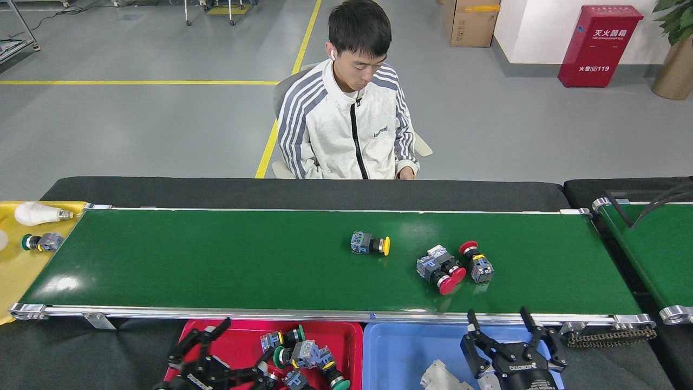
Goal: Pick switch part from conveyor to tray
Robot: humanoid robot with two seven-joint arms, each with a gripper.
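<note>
Nearest the view, the left gripper (224, 352) is being held over the red tray (352, 338), its jaws spread wide apart with nothing between them; just to its right, several switch parts with green caps (295, 352) are lying heaped in that tray. Beside it, the right gripper (511, 338) is being held over the far right corner of the blue tray (400, 346), its jaws also apart and empty, while a white switch part (439, 375) is seen lying on the blue tray floor just left of that gripper. Beyond both trays, the conveyor (216, 265) is being shown stretching across the view on a black tabletop (303, 192), with silver rails along its edges. Four switch parts are lying on the belt, right of its middle: a yellow-capped switch part (370, 244) is resting on its side alone, and further right three red-capped switch parts are lying just beside each other, whether touching cannot be told. At the left end of the belt, a yellow tray (21, 271) is being seen with a white light bulb (35, 213) and a green-capped part (41, 241) on it. At the right edge, a second green belt (649, 244) is partly in view. Behind the tabletop, a person in a white striped jacket (349, 124) is sitting, head bent down. Farther back, on the grey floor, a cardboard box (470, 23) and a red cabinet (598, 46) are standing by the wall.
</note>
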